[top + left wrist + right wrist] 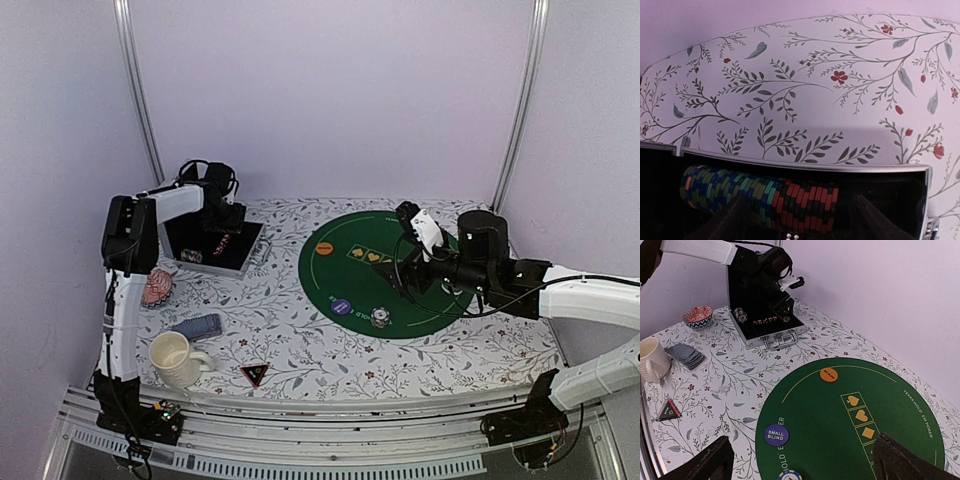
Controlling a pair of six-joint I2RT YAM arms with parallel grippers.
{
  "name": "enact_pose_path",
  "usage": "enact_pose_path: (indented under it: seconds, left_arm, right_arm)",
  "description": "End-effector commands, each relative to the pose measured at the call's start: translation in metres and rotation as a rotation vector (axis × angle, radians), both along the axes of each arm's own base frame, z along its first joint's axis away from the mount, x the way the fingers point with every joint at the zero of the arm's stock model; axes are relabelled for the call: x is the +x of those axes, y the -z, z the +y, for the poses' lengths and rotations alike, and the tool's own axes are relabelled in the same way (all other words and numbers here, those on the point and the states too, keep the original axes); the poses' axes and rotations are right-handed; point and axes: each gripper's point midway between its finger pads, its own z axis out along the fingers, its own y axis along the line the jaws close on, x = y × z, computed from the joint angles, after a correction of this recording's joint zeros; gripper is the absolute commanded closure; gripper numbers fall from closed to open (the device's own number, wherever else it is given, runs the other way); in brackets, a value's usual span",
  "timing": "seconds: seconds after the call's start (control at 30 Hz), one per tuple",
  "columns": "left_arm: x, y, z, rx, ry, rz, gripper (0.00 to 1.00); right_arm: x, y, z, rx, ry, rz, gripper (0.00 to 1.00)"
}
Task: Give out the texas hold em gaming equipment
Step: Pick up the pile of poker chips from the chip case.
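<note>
left gripper (800, 215) spread over chip row (765, 197), seemingly untouched; right gripper (805, 460) gapes over mat (810, 405).

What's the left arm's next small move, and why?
Probably ease the left gripper down and close on the chip row in the open case. Its jaws stand open either side of the row's red end, not yet gripping, and the green mat has room for another chip stack.

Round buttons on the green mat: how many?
2. The orange button lies near the green mat's far left edge; the blue Small Blind button lies nearer the arms, beside a poker chip. More could hide under the right arm.
</note>
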Motion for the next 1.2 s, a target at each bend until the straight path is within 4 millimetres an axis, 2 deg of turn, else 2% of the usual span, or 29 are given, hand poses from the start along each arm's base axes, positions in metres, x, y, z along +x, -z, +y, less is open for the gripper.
enact_pose_path:
  seconds: [0.0,0.17,0.4,0.63,0.73,0.9,1.17]
  left_arm:
    - [0.003,0.021,-0.004,-0.043,0.011,0.044,0.29]
    - [0.003,0.032,-0.013,-0.076,0.05,0.083,0.3]
    - [0.003,0.02,-0.015,-0.056,0.066,0.052,0.32]
    - [-0.007,0.006,-0.013,-0.038,0.078,0.013,0.33]
    - [-0.006,0.006,-0.005,-0.001,0.066,-0.003,0.33]
    - [-0.006,0.003,-0.01,-0.017,0.088,-0.002,0.33]
    - [-0.004,0.01,0.012,0.034,0.006,0.035,0.28]
  right_arm:
    - [-0.002,-0.002,-0.003,0.001,0.001,-0.006,0.01]
    - [-0.002,0.001,-0.004,-0.003,0.004,0.001,0.01]
    - [-0.001,0.003,-0.002,-0.008,-0.001,0.008,0.01]
    - [-0.002,0.005,0.0,-0.012,-0.011,0.008,0.01]
    - [-0.002,0.005,0.002,-0.013,-0.018,0.013,0.01]
    - [-0.004,0.006,0.001,-0.011,-0.024,0.016,0.01]
    - [-0.006,0.005,-0.002,-0.008,-0.023,0.017,0.01]
